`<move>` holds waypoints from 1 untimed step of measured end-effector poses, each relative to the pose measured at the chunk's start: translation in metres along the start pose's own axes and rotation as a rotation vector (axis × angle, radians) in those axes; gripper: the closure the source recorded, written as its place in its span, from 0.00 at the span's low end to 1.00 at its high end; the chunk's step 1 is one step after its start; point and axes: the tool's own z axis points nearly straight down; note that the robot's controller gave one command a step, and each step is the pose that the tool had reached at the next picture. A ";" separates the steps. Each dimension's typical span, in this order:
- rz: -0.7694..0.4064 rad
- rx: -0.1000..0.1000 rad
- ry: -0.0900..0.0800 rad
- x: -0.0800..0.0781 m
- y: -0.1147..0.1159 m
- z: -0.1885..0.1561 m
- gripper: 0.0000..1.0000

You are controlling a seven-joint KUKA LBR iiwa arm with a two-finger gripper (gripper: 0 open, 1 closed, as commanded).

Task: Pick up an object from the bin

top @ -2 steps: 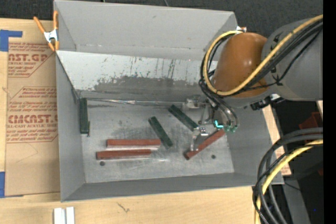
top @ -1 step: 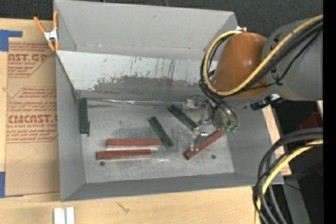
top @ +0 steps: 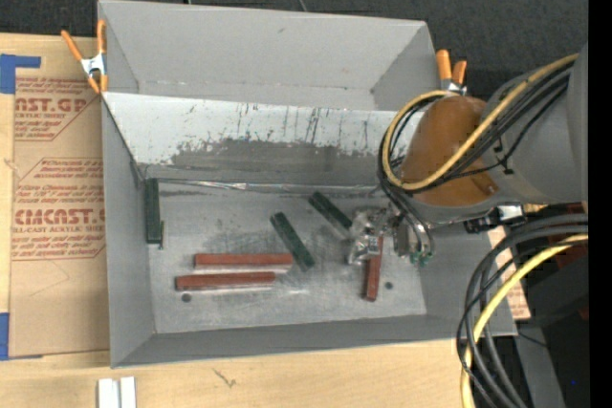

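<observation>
Hanging low in the bin (top: 120, 215), fingers (top: 368, 242) at upper end of reddish-brown stick (top: 372, 278), openness impossible to tell.

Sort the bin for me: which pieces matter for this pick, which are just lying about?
In play: gripper, short red-brown bar beneath it at the floor's right.
Lying about: upper long red-brown bar, lower long red-brown bar, left green bar, middle green bar, right green bar.

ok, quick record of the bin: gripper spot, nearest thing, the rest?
gripper: low, right part of bin
nearest: short red bar, right by gripper, near-wall side
held: cannot tell
green bars: left wall, centre, beside gripper
long red bars: two, side by side, front left
</observation>
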 end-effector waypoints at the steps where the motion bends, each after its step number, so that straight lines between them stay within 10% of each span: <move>1: 0.001 0.003 0.014 0.004 -0.002 0.005 0.00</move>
